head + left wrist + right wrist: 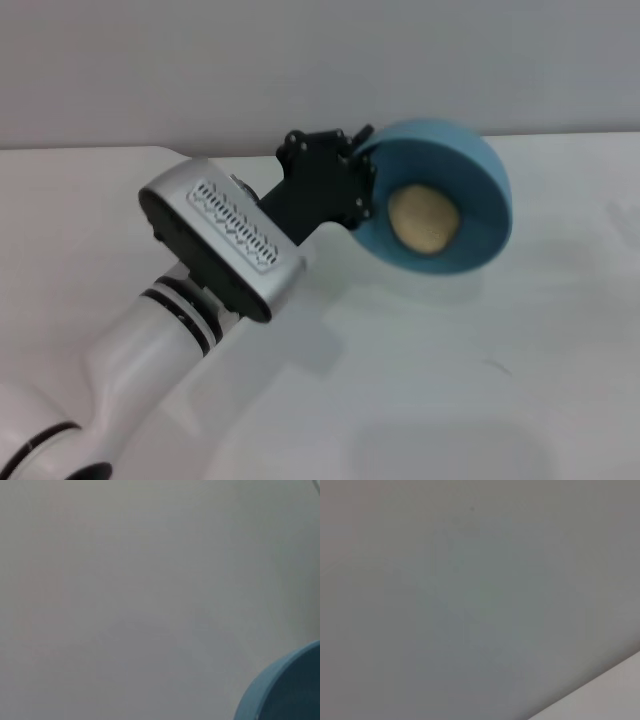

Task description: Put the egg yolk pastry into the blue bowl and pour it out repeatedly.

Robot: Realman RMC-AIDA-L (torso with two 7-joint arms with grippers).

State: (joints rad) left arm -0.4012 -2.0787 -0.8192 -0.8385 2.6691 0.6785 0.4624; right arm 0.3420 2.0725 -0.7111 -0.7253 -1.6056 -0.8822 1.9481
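Note:
In the head view the blue bowl [470,160] is lifted off the table and tipped steeply on its side, its mouth facing the camera. The pale tan egg yolk pastry [423,220] lies inside it against the lower wall. My left gripper [362,175] is shut on the bowl's left rim, its black body reaching in from the lower left. A corner of the bowl [285,690] also shows in the left wrist view. My right gripper is out of view.
The white table [450,370] spreads below and to the right of the bowl. A grey wall [300,60] rises behind it. The right wrist view shows only plain grey surface [470,600] and a pale edge [615,690].

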